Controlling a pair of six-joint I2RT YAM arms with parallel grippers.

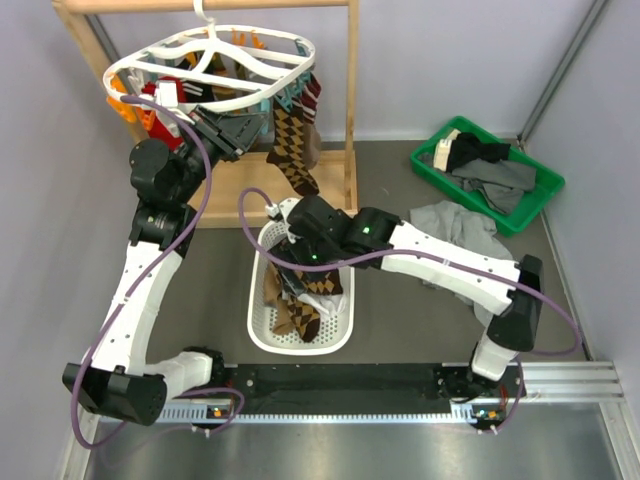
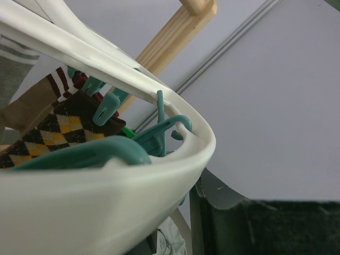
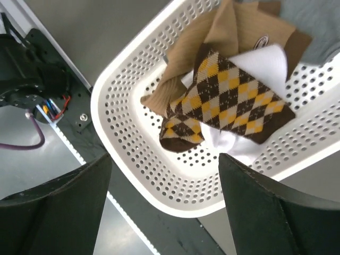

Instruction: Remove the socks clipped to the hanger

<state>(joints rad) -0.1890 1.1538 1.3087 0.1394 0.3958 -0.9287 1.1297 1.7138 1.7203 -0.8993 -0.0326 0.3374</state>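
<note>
Some socks (image 3: 228, 106) are seen in the basket (image 3: 106, 101) (right gripper (image 3: 164, 159) apart, empty). More are left clipped to the hanger (image 1: 215, 60); whether the left gripper (image 1: 225, 135) is closed cannot be told.

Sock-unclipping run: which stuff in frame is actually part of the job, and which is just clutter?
Job:
- hanger
- argyle sock clipped to it
- basket
- socks lying in the basket

Lying about:
- green bin of clothes
- grey cloth beside it
- wooden stand, which only carries the hanger
</note>
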